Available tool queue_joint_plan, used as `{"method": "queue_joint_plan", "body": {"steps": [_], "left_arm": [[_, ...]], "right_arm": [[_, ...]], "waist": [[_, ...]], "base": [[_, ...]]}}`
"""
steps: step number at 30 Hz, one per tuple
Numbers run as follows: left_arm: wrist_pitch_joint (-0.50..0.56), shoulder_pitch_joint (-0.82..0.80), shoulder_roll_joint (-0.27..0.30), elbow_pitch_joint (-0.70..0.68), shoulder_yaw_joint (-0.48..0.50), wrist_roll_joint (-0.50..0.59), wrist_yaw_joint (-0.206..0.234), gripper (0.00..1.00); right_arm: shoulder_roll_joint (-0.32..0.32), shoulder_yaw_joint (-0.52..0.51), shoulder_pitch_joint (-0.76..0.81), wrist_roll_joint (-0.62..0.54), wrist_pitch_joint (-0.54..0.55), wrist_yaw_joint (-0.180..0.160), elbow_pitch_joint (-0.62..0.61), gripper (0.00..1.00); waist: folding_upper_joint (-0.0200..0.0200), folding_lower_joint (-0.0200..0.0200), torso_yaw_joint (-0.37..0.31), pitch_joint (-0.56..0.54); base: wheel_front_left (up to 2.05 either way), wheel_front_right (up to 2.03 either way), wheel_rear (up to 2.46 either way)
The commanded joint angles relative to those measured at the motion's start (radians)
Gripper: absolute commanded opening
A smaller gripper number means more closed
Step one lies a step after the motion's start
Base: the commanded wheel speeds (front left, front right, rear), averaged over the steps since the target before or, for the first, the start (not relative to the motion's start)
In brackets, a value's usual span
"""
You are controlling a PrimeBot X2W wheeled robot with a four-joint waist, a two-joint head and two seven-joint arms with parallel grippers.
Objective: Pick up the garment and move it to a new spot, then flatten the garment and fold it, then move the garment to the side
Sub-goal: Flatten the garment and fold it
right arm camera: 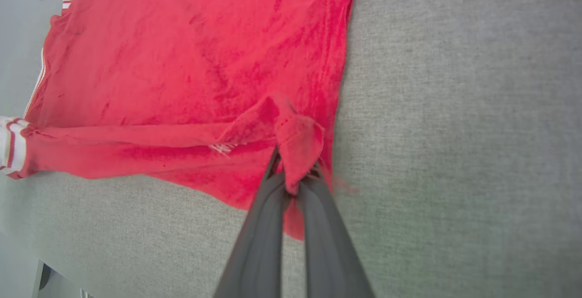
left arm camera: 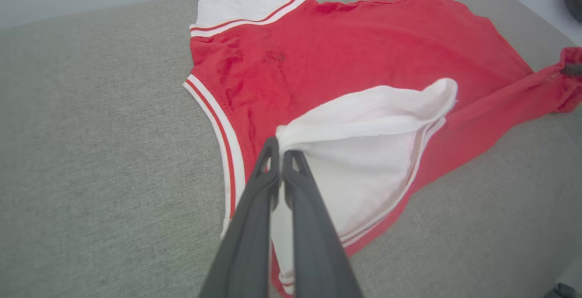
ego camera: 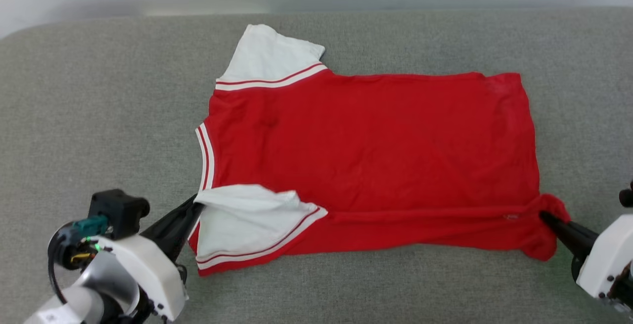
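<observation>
Right, folding stage, I'd say, with both grips on.
My left end effector (left arm camera: 282,150) is clenched on the near white sleeve (ego camera: 247,215); my right end effector (right arm camera: 293,170) is clamped on the near hem corner (ego camera: 551,220). The garment (ego camera: 371,141) lies spread, plain red side up, on the grey surface (ego camera: 99,116). Next I'd lift both ends evenly and carry that near edge across, keeping it taut.

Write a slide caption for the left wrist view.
Left gripper pinches the white short sleeve of the red jersey-style T-shirt spread on the grey fabric surface.
</observation>
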Motion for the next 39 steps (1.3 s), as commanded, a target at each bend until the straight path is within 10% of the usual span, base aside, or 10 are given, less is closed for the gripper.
{"method": "queue_joint_plan", "body": {"steps": [1, 17, 18, 19, 20, 29, 39], "left_arm": [[0.002, -0.017, -0.009, 0.01, 0.003, -0.001, -0.001, 0.0], [0.0, -0.218, -0.145, 0.321, -0.061, 0.066, -0.024, 0.0], [-0.013, -0.222, -0.154, 0.335, -0.054, 0.064, -0.02, 0.4], [-0.027, -0.228, -0.157, 0.347, -0.048, 0.069, -0.013, 1.0], [-0.036, -0.229, -0.164, 0.359, -0.046, 0.069, -0.007, 1.0], [-0.08, -0.163, -0.192, 0.35, -0.009, 0.049, 0.082, 1.0], [0.057, 0.037, -0.127, 0.101, 0.014, -0.002, 0.284, 1.0]], "right_arm": [[0.007, 0.0, -0.016, -0.006, -0.001, 0.0, 0.006, 0.0], [0.011, 0.111, -0.163, -0.082, -0.071, 0.0, 0.119, 0.0], [0.009, 0.116, -0.166, -0.088, -0.079, 0.0, 0.127, 0.0], [0.005, 0.118, -0.168, -0.101, -0.094, 0.0, 0.132, 0.48], [0.007, 0.118, -0.169, -0.107, -0.104, 0.0, 0.143, 1.0], [-0.026, 0.149, -0.136, -0.246, -0.133, 0.0, 0.123, 1.0], [0.134, -0.001, -0.013, -0.381, 0.048, 0.0, -0.052, 1.0]], "waist": [[0.0, -0.0002, 0.0, 0.014], [0.0, -0.0002, 0.005, 0.057], [0.0, -0.0002, 0.005, 0.052], [0.0, -0.0002, 0.006, 0.047], [0.0, -0.0002, 0.007, 0.04], [0.0, -0.0002, 0.004, -0.046], [0.0, -0.0002, -0.014, -0.093]], "base": [[0.0, 0.0, 0.0], [0.0, 0.0, 0.0], [0.0, 0.0, 0.0], [0.0, 0.0, 0.0], [0.0, 0.0, 0.0], [0.0, 0.0, 0.0], [0.0, 0.0, 0.0]]}}
